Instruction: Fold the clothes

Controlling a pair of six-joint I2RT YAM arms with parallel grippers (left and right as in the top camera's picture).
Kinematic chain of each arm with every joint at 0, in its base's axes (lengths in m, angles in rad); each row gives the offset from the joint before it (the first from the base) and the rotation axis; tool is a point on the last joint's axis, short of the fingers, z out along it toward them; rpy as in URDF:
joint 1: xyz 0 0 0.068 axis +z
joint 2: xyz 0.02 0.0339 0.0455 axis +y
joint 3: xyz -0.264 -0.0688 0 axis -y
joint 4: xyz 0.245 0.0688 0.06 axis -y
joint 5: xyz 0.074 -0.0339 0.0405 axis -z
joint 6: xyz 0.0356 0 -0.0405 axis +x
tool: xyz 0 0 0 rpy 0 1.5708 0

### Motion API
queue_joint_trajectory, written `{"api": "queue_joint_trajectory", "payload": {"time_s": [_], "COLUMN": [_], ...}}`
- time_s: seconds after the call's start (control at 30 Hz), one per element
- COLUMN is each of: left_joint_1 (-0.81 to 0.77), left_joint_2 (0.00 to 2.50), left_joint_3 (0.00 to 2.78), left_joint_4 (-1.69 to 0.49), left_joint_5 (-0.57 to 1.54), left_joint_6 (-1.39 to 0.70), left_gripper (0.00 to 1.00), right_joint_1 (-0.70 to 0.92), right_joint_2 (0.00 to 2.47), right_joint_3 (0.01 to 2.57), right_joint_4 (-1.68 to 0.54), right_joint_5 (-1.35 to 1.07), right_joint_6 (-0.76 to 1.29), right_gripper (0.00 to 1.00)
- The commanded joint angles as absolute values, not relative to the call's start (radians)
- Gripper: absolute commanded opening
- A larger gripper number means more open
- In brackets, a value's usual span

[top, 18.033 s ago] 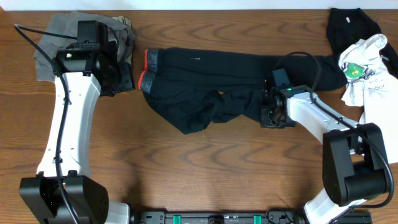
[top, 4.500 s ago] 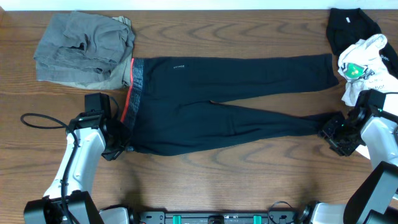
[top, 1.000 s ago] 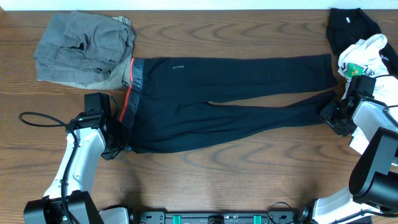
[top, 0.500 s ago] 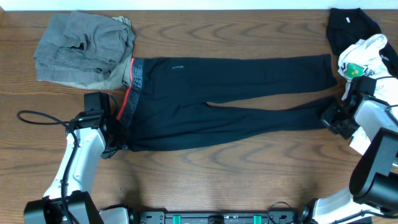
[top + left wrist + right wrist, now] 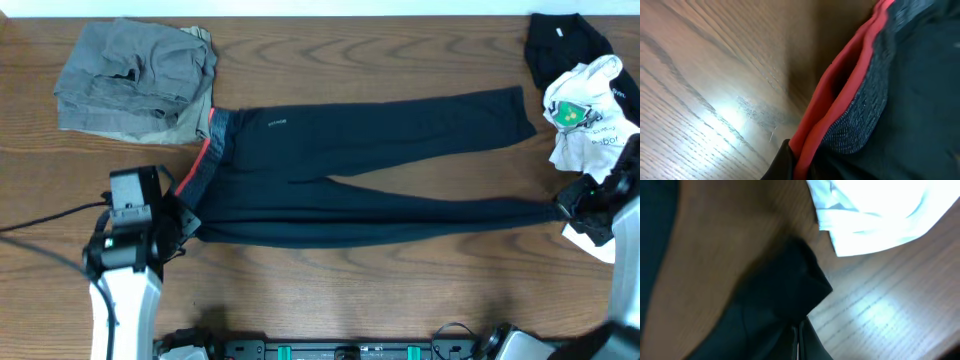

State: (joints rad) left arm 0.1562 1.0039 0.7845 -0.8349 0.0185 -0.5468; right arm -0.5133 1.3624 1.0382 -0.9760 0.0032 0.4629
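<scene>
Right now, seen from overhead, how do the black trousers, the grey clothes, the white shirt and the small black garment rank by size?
1. black trousers, stretched out long.
2. grey clothes, a bunched pile.
3. white shirt.
4. small black garment.
The shirt overlaps it and runs off frame, so the last two are unsure.

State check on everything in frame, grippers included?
black trousers: laid out full length, unfolded, legs splayed apart, waist to the left.
left gripper: shut on the trousers' waistband corner.
right gripper: shut on the near leg's cuff.
grey garment: bunched pile, back left, not held.
white shirt: crumpled, far right.
black garment: crumpled heap, back right corner.
</scene>
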Motion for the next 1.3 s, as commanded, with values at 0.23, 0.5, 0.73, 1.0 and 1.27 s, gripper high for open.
{"api": "queue_joint_trajectory", "payload": {"time_s": [0.23,0.5,0.73,1.0,1.27], "left_joint_1": [0.162,0.162,0.162,0.162,0.158], "left_joint_2": [0.794,0.753,0.872,1.147,1.297], "left_joint_3": [0.809,0.809,0.806,0.806,0.806], "left_joint_4": [-0.957,-0.970,-0.762,-0.492,-0.337], "left_joint_5": [-0.015,-0.021,-0.054,-0.053,-0.027], "left_joint_6": [-0.527,-0.527,-0.527,-0.527,-0.528], "left_gripper": [0.06,0.06,0.06,0.06,0.06], "right_joint_1": [-0.565,-0.582,-0.559,-0.458,-0.345], "right_joint_2": [1.159,1.161,1.269,1.487,1.614], "right_joint_3": [1.060,1.060,1.060,1.060,1.060], "right_joint_4": [-1.046,-0.971,-0.734,-0.411,-0.344], "right_joint_5": [0.019,-0.047,-0.145,-0.191,-0.181], "right_joint_6": [0.429,0.410,0.414,0.414,0.425], "right_gripper": [0.01,0.01,0.02,0.01,0.18]}}
